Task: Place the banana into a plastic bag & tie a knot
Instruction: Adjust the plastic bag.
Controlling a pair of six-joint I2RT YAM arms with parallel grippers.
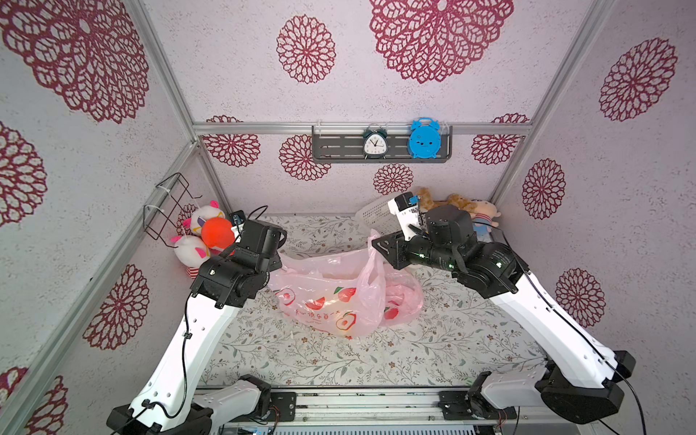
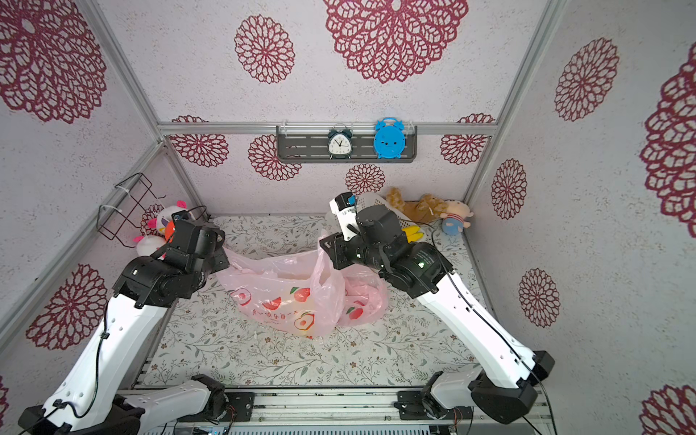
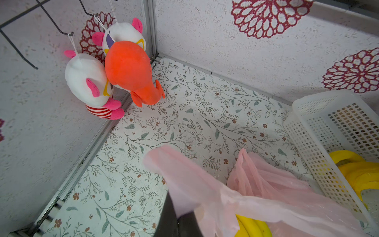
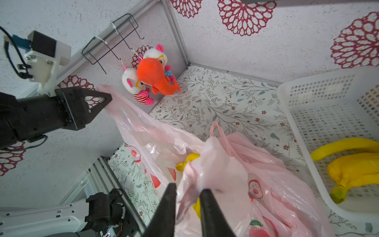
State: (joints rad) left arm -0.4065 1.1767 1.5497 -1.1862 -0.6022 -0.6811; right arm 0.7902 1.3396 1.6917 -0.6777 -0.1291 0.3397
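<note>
Left fingers (image 4: 106, 98) pinch plastic bag (image 4: 225, 164); right fingers (image 4: 211, 209) straddle it, perhaps loosely.

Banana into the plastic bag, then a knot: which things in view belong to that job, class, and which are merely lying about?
Job: plastic bag, banana inside it, left hand, right hand.
Lying about: plush toys, two clocks, wire rack, white basket with spare bananas.

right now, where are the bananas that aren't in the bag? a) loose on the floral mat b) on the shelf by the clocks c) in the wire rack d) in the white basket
d: the yellow bananas lie inside the white basket, next to the pink bag.
</note>
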